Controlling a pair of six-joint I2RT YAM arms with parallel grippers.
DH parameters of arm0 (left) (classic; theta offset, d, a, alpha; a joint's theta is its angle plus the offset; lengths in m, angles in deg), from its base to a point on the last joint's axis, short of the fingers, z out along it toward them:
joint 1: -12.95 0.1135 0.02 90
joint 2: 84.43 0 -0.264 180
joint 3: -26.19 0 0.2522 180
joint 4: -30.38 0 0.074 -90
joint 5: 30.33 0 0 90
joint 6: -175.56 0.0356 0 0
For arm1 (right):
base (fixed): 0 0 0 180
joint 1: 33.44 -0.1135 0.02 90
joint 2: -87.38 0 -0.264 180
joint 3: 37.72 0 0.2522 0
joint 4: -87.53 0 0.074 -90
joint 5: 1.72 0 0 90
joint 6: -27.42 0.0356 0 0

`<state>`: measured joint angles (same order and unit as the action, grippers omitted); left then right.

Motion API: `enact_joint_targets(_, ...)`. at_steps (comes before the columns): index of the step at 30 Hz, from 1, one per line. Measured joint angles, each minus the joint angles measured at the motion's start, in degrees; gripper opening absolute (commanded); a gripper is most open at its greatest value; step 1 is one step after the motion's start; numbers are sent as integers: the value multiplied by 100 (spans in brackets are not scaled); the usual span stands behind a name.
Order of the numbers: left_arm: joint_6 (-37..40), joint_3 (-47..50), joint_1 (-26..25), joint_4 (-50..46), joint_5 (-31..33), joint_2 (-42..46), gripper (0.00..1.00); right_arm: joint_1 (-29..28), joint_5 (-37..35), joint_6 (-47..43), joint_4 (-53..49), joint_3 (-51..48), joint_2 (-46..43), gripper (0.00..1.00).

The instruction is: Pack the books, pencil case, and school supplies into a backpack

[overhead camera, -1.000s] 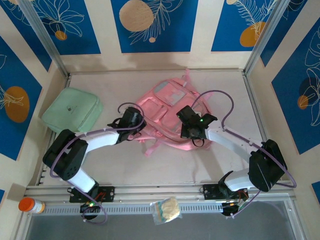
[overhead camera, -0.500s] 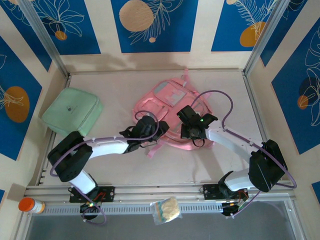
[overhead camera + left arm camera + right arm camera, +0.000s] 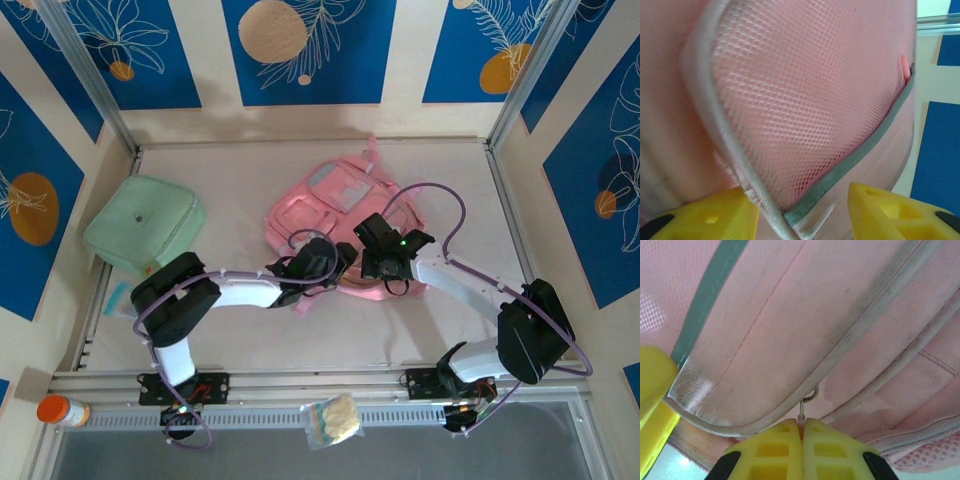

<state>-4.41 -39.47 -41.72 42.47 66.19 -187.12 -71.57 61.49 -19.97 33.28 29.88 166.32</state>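
The pink backpack (image 3: pixel 335 205) lies flat in the middle of the table. My left gripper (image 3: pixel 336 263) is at its near edge, open. In the left wrist view the yellow fingers (image 3: pixel 705 215) stand apart, and the pink mesh pocket (image 3: pixel 805 105) with its grey-green trim (image 3: pixel 850 160) lies between and beyond them. My right gripper (image 3: pixel 378 264) sits just to the right, shut on a small zip pull (image 3: pixel 801 421) of the backpack (image 3: pixel 790 315). A yellow finger of the left gripper (image 3: pixel 652 385) shows at the left edge of the right wrist view. A light-blue item is partly in view behind my left arm.
A mint-green square pouch (image 3: pixel 145 222) rests at the left wall. An orange-capped bottle (image 3: pixel 60 410) and a small clear bag (image 3: pixel 335 418) sit by the front rail. Aluminium frame posts and walls close in the table on three sides.
My left arm has swung right, from the backpack's left side to its near edge, and its jaws have opened. The right gripper has stayed shut on the zip pull.
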Motion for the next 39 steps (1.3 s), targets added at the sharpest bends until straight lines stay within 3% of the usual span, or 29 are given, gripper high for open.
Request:
enact_joint_targets(6,11,-234,-31,-81,214,-291,30,0,-24,0,61,-2,0,0)
enact_joint_targets(12,92,-302,-48,-278,404,-293,1,0,-42,-2,61,0,0,0)
enact_joint_targets(23,310,-92,50,-96,343,-203,0,48,-120,-87,13,2,-48,0)
enact_joint_targets(31,1163,527,828,-133,-695,518,0,315,422,-533,354,4,-293,0)
enact_joint_targets(39,2785,407,1836,-1408,-1602,1102,0,140,621,-968,758,59,-341,0)
